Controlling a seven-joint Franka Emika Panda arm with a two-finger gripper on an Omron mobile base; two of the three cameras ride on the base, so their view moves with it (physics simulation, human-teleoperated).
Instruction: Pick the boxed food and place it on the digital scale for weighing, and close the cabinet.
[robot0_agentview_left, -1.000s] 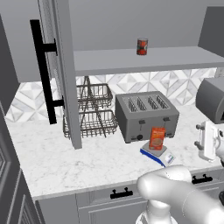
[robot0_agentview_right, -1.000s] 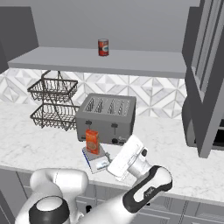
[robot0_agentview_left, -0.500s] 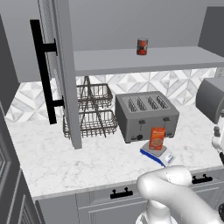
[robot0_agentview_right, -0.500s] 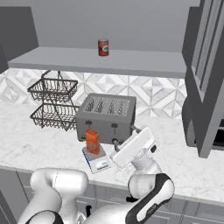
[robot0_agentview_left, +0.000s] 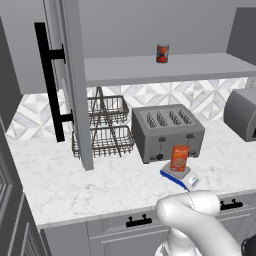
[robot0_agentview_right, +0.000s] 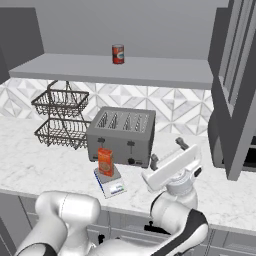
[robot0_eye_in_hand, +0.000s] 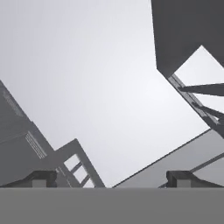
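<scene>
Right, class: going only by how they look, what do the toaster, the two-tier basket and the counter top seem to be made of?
The toaster looks like brushed grey metal, matt with a soft sheen. The two-tier basket looks like dark wire, thin rods in an open mesh. The counter top looks like polished white marble with faint grey veins, though it could be laminate.

Even flat rendered light, soft shadows, slightly coarse

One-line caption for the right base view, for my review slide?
Boxed food stands on the digital scale before the toaster; open end effector beside it, cabinet open.
</scene>
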